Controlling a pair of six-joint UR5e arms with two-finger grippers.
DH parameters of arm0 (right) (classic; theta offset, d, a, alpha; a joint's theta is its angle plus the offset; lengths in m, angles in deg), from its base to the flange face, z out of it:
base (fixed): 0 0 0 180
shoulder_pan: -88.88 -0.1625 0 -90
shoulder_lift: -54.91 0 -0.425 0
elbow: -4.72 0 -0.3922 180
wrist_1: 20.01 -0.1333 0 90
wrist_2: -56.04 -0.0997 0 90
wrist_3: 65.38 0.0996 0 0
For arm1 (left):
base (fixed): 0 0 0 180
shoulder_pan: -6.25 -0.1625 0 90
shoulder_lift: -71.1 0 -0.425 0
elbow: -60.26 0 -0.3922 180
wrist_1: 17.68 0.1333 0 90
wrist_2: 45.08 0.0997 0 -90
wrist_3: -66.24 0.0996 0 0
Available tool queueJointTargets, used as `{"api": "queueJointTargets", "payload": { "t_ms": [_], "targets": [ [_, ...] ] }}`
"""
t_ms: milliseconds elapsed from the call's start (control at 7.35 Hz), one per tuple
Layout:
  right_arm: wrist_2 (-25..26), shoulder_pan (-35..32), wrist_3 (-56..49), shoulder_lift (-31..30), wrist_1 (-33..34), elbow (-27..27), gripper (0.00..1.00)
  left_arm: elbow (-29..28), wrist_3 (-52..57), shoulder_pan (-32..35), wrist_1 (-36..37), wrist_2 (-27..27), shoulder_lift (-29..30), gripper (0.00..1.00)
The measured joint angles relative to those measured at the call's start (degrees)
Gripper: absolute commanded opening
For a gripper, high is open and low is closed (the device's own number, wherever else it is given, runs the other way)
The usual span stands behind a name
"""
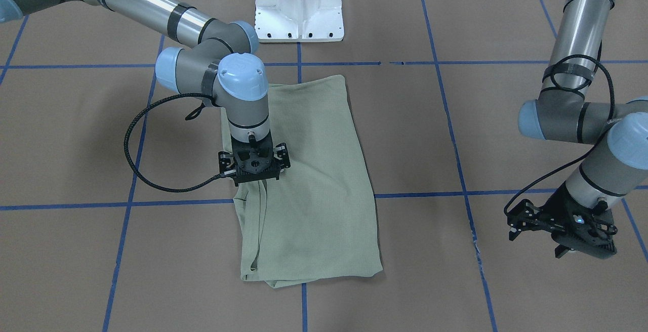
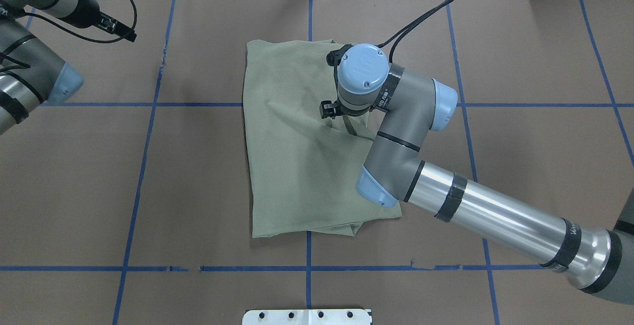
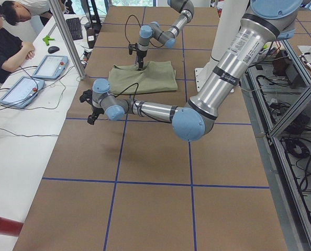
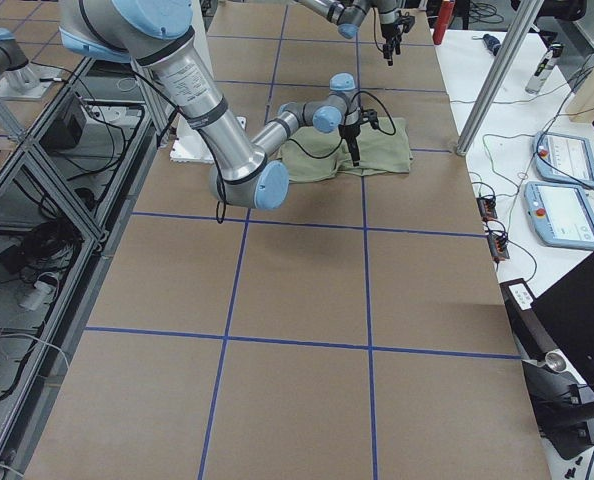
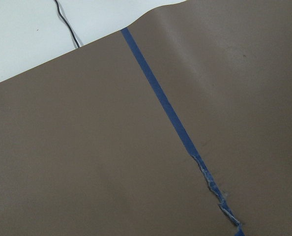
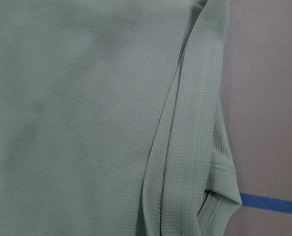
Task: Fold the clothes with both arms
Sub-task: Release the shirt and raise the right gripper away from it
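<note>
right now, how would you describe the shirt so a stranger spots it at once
Find the brown table gridded with blue tape. Near its middle, under the right arm, lies the shirt. It is the only cloth there: pale sage green, ribbed, folded into a long rectangle.

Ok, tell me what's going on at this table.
A two-armed robot is folding a pale green shirt, which lies on the paper-covered table already folded into a long rectangle. The right gripper is down on the shirt's layered edge, where the cloth creases toward it. Its fingers are open, so it is not gripping the shirt. The left gripper hangs over bare table off to the side, clear of the shirt.
</note>
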Motion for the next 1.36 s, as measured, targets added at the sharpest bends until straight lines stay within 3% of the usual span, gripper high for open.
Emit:
{"api": "queueJointTargets", "payload": {
  "t_ms": [136,952,1225,1361],
  "targets": [
    [-1.0,0.0,-0.2,0.0,0.0,-0.5,0.0,0.0,0.0,0.0,0.0,0.0,0.0,1.0],
    [-4.9,-2.4,-0.6,-1.1,0.3,0.0,0.0,0.0,0.1,0.1,-0.1,0.0,-0.1,1.0],
    [-6.0,-4.7,-0.7,-5.0,0.1,2.8,0.02,0.0,0.1,0.0,-0.1,0.0,-0.1,1.0],
    [-5.6,-5.0,-0.6,-7.4,0.0,4.8,0.99,0.0,0.1,0.0,-0.1,0.0,-0.1,1.0]
  ]
}}
